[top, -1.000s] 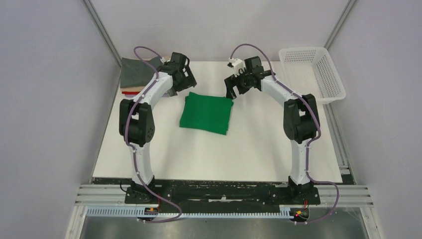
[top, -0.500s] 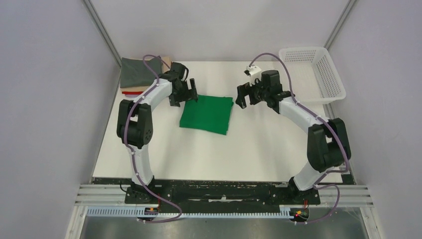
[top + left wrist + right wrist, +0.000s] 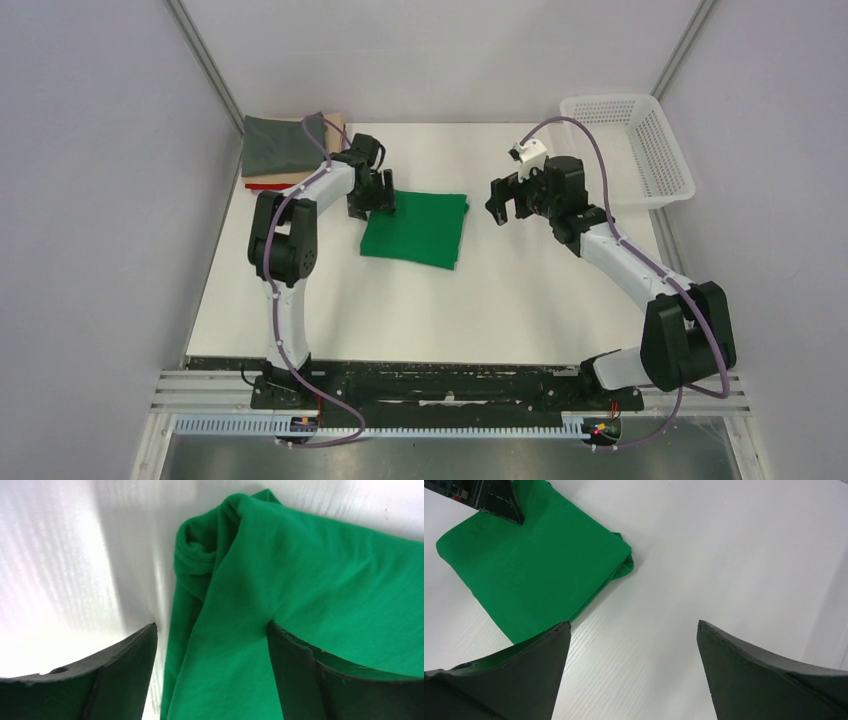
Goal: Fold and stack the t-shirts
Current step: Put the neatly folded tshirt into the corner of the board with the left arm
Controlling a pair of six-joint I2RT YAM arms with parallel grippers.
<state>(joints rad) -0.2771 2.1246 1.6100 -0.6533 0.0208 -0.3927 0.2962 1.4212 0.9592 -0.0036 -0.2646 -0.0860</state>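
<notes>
The white table (image 3: 520,300) is the biggest thing here. The green shirt (image 3: 415,229) lies flat on it, a bit left of the middle. The white basket (image 3: 630,145) stands far off to the right of the green shirt and a bit behind it. The pile of folded shirts (image 3: 280,148) lies to the left of the green shirt and behind it, with a grey one on top and a red edge showing below.

The green shirt is folded into a shape that is almost square, so no side looks much longer. It is turned a little, and its front right corner points toward the arms' bases.

The left gripper (image 3: 211,630) is at the back left corner of the green shirt. Its fingers are apart, one over the table and one over the cloth. The right gripper (image 3: 634,625) hangs over the table just right of the green shirt, with its fingers apart too.

Half a second ago the left gripper was a bit farther left, and the right gripper was closer to the green shirt. The green shirt has not moved.
</notes>
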